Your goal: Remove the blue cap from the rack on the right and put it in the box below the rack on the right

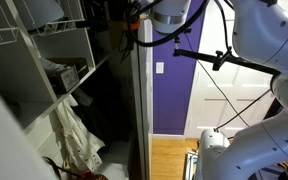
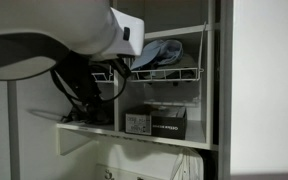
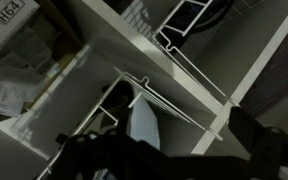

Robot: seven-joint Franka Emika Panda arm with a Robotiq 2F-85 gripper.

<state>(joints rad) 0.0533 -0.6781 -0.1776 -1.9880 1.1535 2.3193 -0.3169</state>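
Note:
The blue cap (image 2: pixel 165 54) lies flat on the white wire rack (image 2: pixel 187 73) at the right of the closet. The black cardboard box (image 2: pixel 157 122), with a white label on its side and pale items inside, stands on the shelf right under the rack. My gripper (image 3: pixel 174 150) is open and empty, with a dark finger on each side of the wrist view. It hangs to the left of the rack, apart from the cap (image 2: pixel 84 90). The wrist view shows wire rods (image 3: pixel 149 95) and part of the cap.
White closet shelves (image 1: pixel 79 85) and a vertical divider (image 2: pixel 210 80) bound the rack space. A pale cloth (image 1: pixel 74 135) hangs below the shelf. A labelled box (image 3: pixel 9 15) shows at the wrist view's top left. Black cables (image 2: pixel 69 95) hang by the gripper.

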